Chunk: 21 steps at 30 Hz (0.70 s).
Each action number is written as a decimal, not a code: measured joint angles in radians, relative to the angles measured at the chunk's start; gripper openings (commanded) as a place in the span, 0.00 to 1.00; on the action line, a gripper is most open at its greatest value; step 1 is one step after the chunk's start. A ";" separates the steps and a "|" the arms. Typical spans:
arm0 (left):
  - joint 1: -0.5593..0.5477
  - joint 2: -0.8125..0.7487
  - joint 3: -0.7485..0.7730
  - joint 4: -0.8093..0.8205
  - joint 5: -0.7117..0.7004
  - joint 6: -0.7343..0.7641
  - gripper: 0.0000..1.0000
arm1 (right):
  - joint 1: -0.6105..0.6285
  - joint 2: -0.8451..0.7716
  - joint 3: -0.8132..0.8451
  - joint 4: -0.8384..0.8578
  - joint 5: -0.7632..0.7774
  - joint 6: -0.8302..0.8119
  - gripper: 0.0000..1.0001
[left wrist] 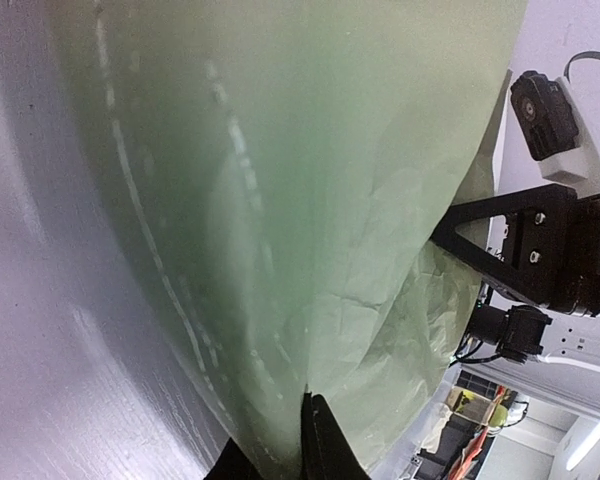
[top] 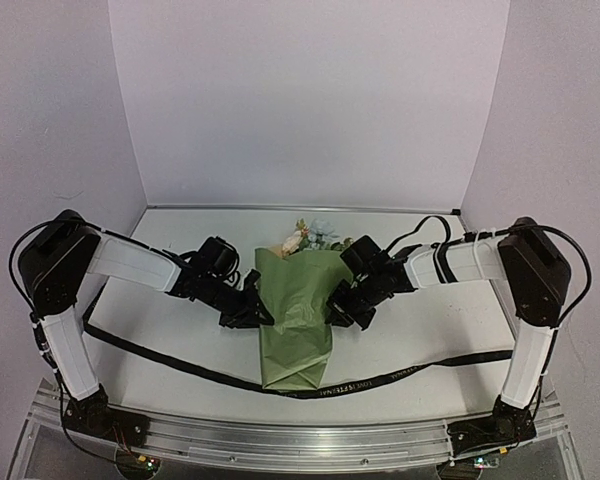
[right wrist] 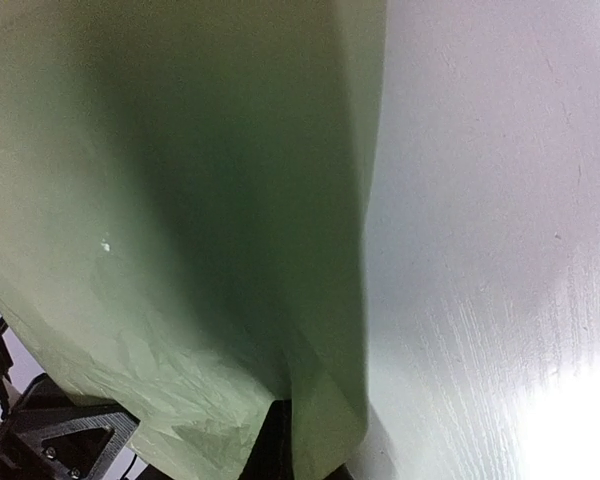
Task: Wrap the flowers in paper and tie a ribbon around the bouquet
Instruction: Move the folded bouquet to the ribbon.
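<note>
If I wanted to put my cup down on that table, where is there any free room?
Bare table lies right of the bouquet, between the right arm and the ribbon; a matching patch lies left, between the left arm and the ribbon. The middle is crowded: left claw and right claw both pinch the bouquet.

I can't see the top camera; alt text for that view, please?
A cone of olive-green paper lies in the middle of the table, pastel flowers at its far end, with the left gripper and right gripper shut on its sides. A black ribbon crosses the table by the cone's near end.
</note>
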 measured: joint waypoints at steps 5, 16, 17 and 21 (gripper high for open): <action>0.000 -0.005 0.000 -0.005 0.004 -0.011 0.13 | 0.004 -0.007 0.002 -0.016 0.002 0.007 0.00; -0.017 -0.064 -0.054 0.010 0.013 -0.057 0.13 | 0.061 -0.061 -0.072 -0.019 0.044 0.028 0.00; -0.024 -0.070 -0.065 0.016 0.012 -0.064 0.13 | 0.068 -0.063 -0.075 -0.021 0.048 0.028 0.00; -0.053 -0.090 -0.102 0.028 0.002 -0.089 0.13 | 0.095 -0.069 -0.090 -0.020 0.067 0.031 0.00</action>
